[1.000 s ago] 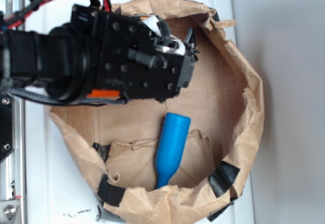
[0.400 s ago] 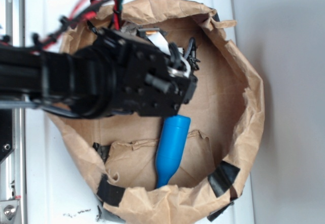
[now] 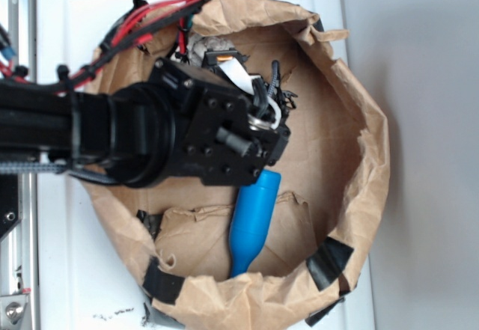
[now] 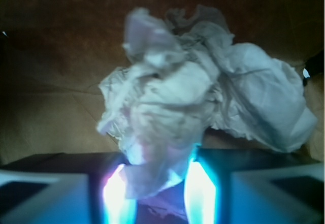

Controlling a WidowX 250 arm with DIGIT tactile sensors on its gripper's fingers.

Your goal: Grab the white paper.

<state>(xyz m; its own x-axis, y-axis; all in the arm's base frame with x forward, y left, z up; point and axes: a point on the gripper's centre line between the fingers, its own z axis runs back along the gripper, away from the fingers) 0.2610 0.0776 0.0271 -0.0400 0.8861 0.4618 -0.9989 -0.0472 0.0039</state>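
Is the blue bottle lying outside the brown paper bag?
No, the blue bottle lies inside the brown paper bag, on its floor.

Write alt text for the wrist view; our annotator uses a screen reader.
Crumpled white paper fills the frame, its lower fold between the gripper's two glowing blue fingers. Brown paper bag lies behind.

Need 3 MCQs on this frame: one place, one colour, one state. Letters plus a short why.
1. Where does the blue bottle lie?
A) inside the brown paper bag
B) on the white surface outside it
C) in the pincer

2. What colour is the crumpled paper?
A) orange
B) off-white
C) blue

3. How does the pincer stand to the paper?
A) far off
B) fingers on either side of its lower part
C) underneath the bag

Answers: A, bag walls surround the bottle; B, wrist view shows pale wrinkled paper; B, paper hangs between both fingers.
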